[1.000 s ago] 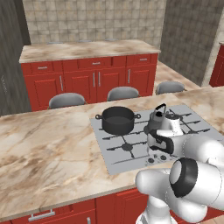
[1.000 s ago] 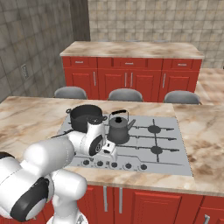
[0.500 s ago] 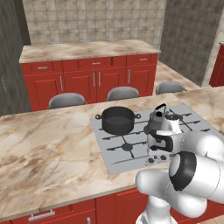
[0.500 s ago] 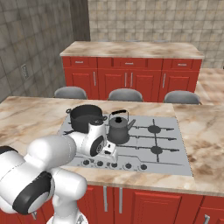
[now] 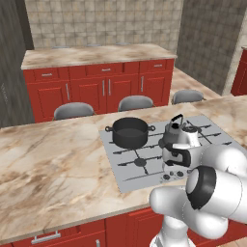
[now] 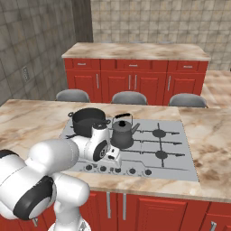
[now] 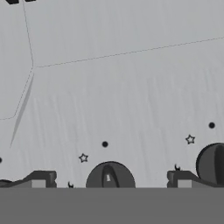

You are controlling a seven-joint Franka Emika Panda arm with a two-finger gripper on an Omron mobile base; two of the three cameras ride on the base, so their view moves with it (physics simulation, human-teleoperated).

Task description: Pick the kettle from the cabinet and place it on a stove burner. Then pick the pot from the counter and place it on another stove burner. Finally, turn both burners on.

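Note:
The black pot sits on the back left stove burner of the grey cooktop. The grey kettle stands upright on the burner beside it. My gripper hangs low over the cooktop's front edge, in front of the kettle. It is open. In the hand view a round dark knob lies between its two fingertips, untouched by either. A second knob sits outside the right fingertip.
A row of small knobs lines the cooktop's front. Marbled stone surrounds it. Three grey stools stand behind the island. Beyond them is the shorter counter with red drawer fronts. A strip of tall red cabinet shows at the right.
The hand has stayed low by the knob row with its jaws wide. Only the arm's elbow has shifted slightly. Pot and kettle have not moved.

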